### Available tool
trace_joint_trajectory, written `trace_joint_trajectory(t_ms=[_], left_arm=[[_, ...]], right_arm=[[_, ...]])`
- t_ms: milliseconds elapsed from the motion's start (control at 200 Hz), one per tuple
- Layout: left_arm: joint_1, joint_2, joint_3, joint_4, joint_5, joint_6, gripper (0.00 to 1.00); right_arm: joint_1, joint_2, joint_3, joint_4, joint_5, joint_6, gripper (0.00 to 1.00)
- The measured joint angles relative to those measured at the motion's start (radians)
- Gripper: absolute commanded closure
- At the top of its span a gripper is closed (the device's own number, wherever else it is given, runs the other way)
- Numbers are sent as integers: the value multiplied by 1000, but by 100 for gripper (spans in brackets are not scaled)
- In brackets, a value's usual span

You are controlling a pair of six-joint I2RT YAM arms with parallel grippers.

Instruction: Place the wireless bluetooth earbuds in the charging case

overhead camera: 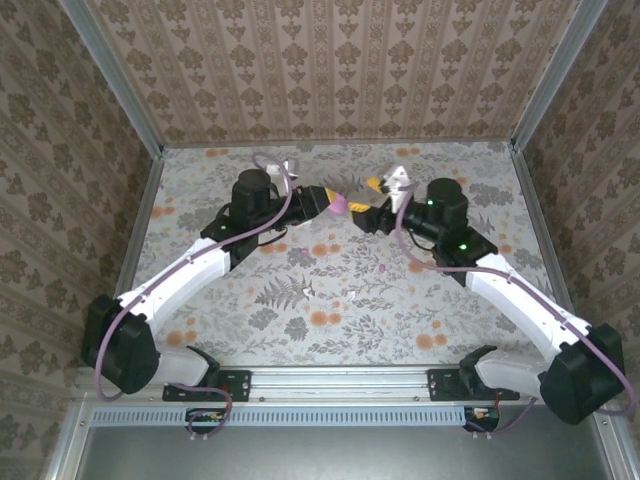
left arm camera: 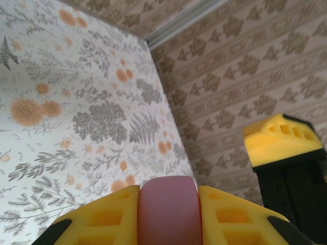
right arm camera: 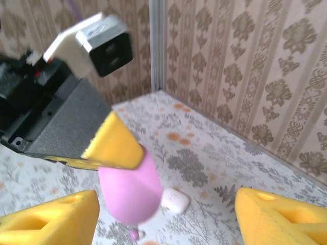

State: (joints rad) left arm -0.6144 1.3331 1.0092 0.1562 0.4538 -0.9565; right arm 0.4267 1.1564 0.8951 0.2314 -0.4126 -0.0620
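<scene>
- Arm bases sit at the near edge of the floral-print surface (overhead camera: 330, 300). Both arms reach in twd the middle-back.
- Magenta earbud (right arm camera: 134, 234), tiny, lies loose on the surface w/ nothing gripping it. In the right wrist view it shows just under the raised case.
- White rounded piece (right arm camera: 174, 200) rests on the surface near that earbud, a bit farther back and not touching it. Can't tell if it's an earbud or a small case.
- Left end effector (overhead camera: 327, 200) is clamped on the pink case (overhead camera: 338, 205). In the left wrist view the case sits btwn the two yellow fingers (left arm camera: 110, 217), touching both.
- The case is held up off the surface, rounded end pointing down in the right wrist view. Can't tell whether the lid is open.
- Right end effector (right arm camera: 163, 222) has its jaws spread wide, one yellow finger at each side of its own view, gripping nothing. The pink case hangs ahead of them, no contact visible.
- From the top view the two end effectors face each other, tips near, w/ the case between.
- Wallpapered back wall (overhead camera: 330, 70) stands beyond.
</scene>
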Motion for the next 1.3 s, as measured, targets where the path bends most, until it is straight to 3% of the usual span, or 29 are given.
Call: trace_joint_trajectory(t_ms=[175,250,385,515,875,1175,1300], left_arm=[[0,-18,-34,82,-32,-126,82],[0,-18,-39,108,-34,-166,82],[-2,-18,-53,152,-32,-231,81],[-14,-18,-63,184,-32,-271,81],[-21,-20,-66,220,-23,-305,81],[-20,-21,-66,246,-28,-308,81],[-20,-21,-66,249,-28,-308,81]], right_arm=[[-23,-28,-38,64,-55,58,34],[-19,-28,-70,82,-95,-4,41],[24,-8,-84,60,-117,-154,41],[39,22,-84,79,-136,-203,37],[-14,125,-77,261,-172,-142,34],[-38,235,-3,351,-294,-55,44],[-38,261,24,352,-332,-53,44]])
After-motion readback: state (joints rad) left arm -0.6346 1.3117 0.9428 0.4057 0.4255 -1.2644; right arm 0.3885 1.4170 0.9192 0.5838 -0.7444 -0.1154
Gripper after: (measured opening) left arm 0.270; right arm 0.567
